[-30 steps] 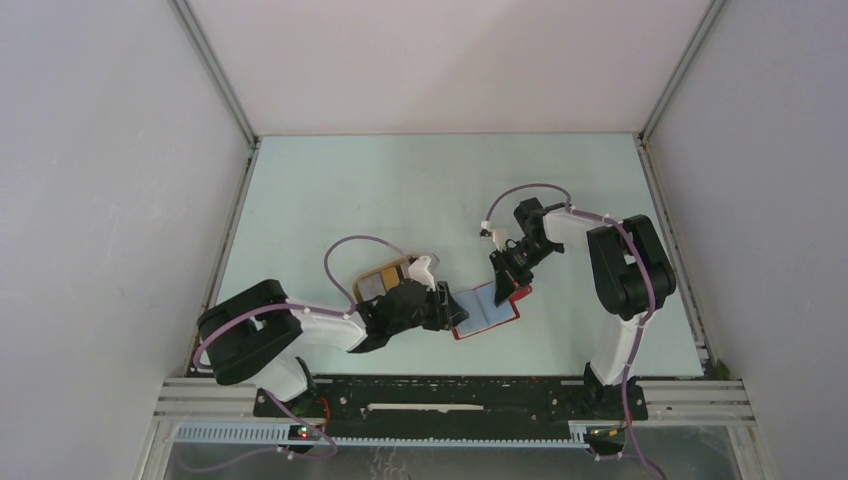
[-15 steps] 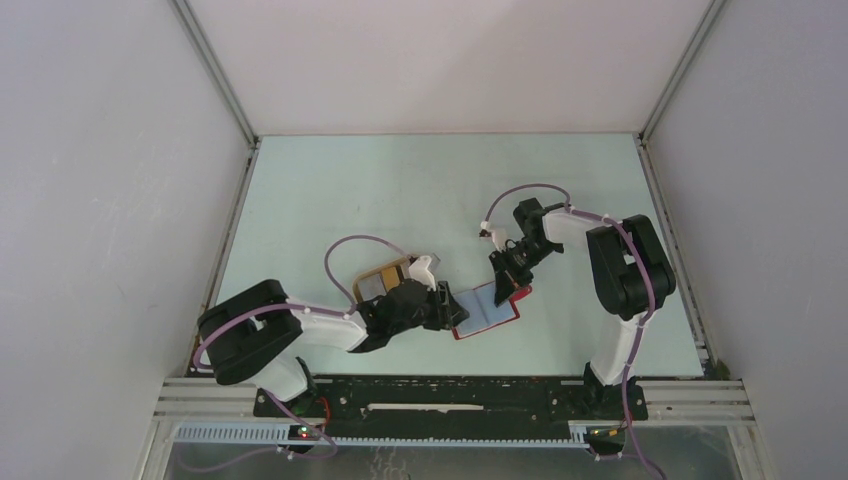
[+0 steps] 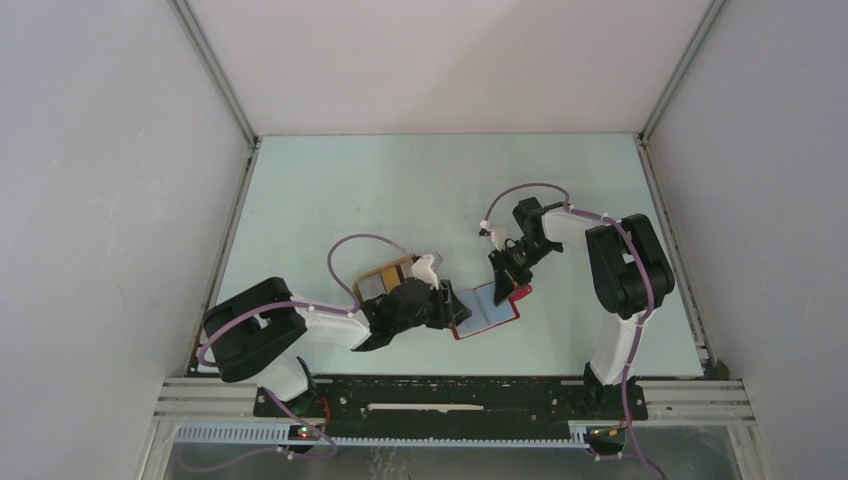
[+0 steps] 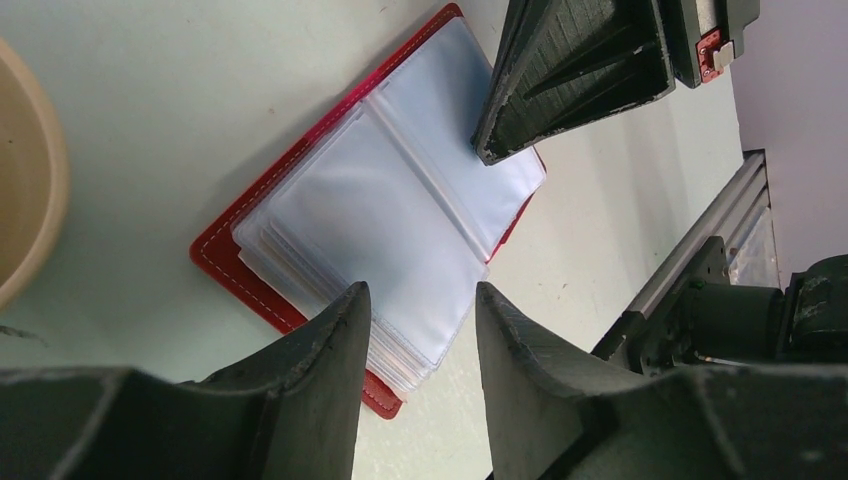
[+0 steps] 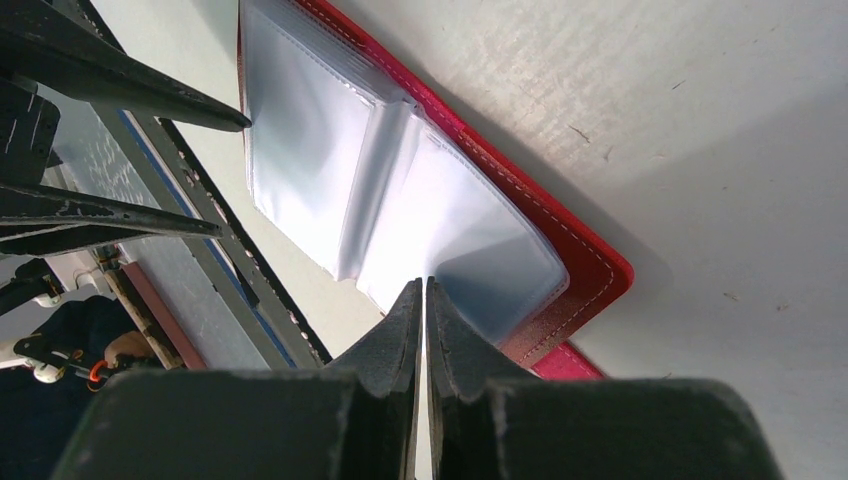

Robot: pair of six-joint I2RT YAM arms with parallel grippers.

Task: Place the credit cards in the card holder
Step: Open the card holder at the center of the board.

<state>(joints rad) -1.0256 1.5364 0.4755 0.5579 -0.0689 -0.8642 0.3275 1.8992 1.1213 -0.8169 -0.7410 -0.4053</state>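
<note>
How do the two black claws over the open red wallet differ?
The left gripper stands open; the right gripper is shut. The left sits at one edge of the red card holder with clear sleeves; the right touches the opposite page. Both are black, pointing at it.

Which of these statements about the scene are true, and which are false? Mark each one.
1. The red folding card holder lies open on the pale green table. True.
2. The right hand has its fingers spread wide. False: they are pressed together, with the tip on a clear plastic sleeve of the holder.
3. The left hand grips a card. False: its fingers stand apart at the holder's edge and hold no card.
4. Credit cards lie in the beige oval tray. True.
</note>
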